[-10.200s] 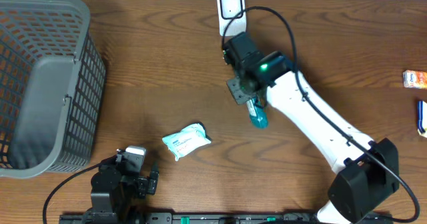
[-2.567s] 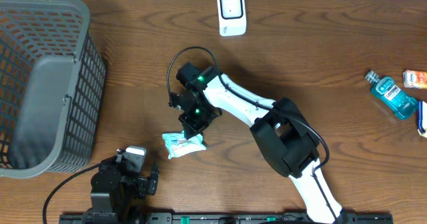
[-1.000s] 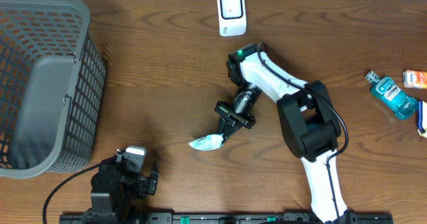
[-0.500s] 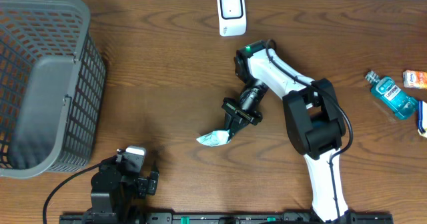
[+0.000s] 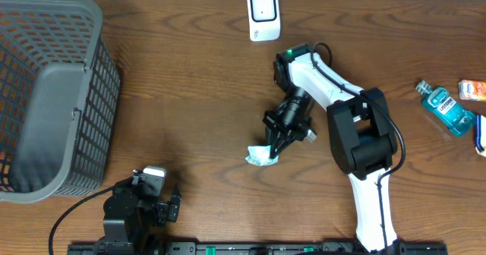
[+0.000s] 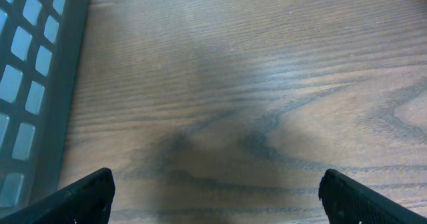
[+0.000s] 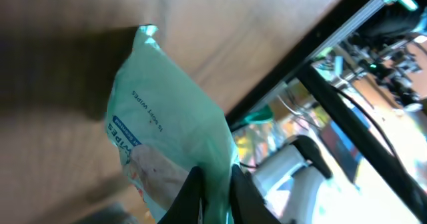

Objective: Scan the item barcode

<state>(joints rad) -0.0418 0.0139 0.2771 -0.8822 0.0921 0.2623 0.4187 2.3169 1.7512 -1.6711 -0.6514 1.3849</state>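
Overhead: right gripper point(image 5: 276, 146) clamped on green wipes pack point(image 5: 260, 156), over wooden table point(image 5: 182, 88); white scanner point(image 5: 263, 14) at far edge; left gripper point(image 6: 215, 196) spread wide.

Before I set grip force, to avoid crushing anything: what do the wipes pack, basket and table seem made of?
The wipes pack looks like thin soft plastic film, slightly glossy and creased where it hangs. The basket looks like grey moulded plastic, matte, with open grid walls. The table is wood or wood-look laminate with a satin sheen; grain shows, but which is unclear.
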